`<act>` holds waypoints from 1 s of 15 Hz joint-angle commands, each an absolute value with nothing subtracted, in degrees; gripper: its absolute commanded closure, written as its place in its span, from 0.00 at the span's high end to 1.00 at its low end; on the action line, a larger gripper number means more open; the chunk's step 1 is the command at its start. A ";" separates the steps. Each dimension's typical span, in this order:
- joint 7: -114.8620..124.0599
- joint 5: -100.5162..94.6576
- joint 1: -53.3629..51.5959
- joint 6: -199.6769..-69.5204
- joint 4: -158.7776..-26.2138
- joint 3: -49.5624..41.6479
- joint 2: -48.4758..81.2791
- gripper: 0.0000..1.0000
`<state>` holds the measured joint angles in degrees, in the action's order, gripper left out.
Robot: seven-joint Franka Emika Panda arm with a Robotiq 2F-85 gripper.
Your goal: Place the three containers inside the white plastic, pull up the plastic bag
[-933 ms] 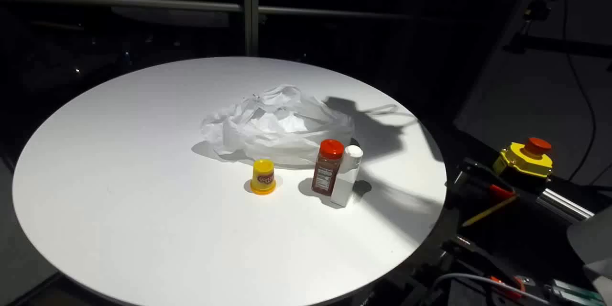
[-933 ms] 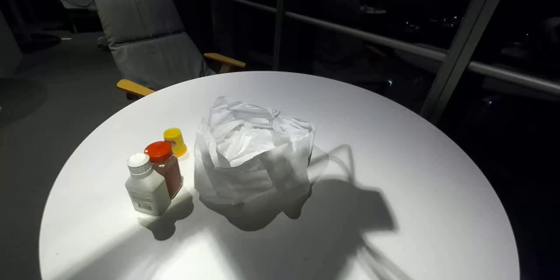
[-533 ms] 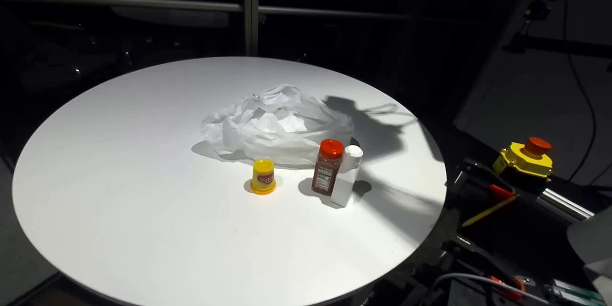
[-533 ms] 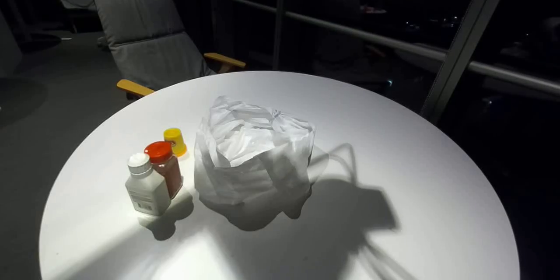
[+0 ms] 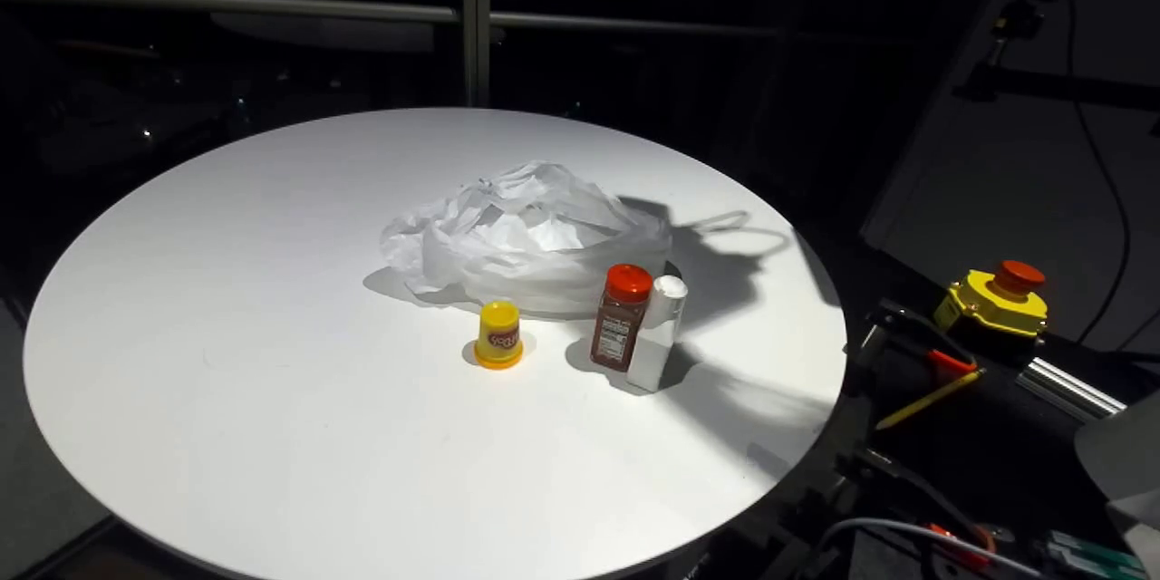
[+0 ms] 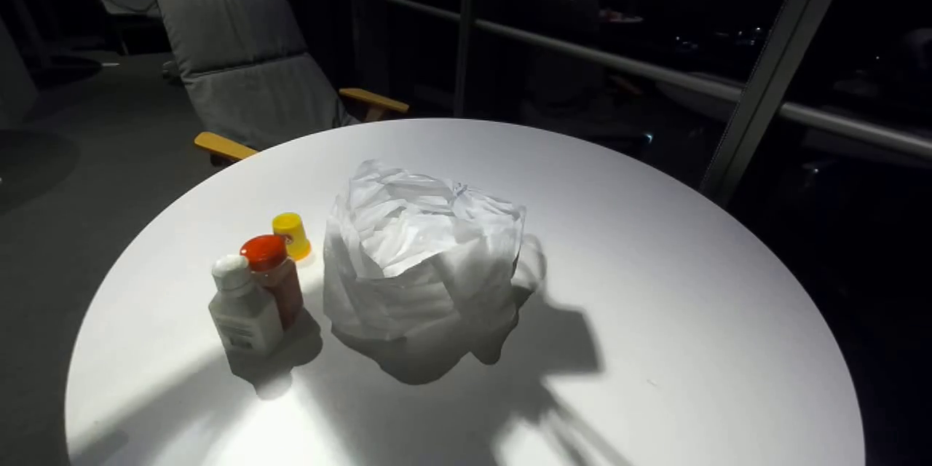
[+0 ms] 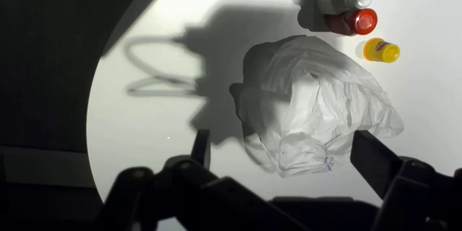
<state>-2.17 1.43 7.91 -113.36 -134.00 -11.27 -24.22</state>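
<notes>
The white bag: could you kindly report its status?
Hand open, empty. Yellow tub, red-capped jar, white bottle outside white bag. Bottle crowds jar, may hinder grasp.

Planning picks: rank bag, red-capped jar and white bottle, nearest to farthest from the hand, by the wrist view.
1. Bag: center, nearest the hand.
2. Red-capped jar: upper right, beyond the bag.
3. White bottle: just past the jar.
</notes>
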 commanded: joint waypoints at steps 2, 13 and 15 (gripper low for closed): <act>4.24 -0.41 7.36 -120.42 -146.97 -4.43 -32.33 1.00; 15.82 0.92 -4.34 -153.44 -159.82 14.33 -21.56 1.00; 16.24 0.36 -5.15 -154.61 -159.80 15.51 -17.03 1.00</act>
<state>14.87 1.66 -4.09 -151.09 -159.84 14.26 -22.65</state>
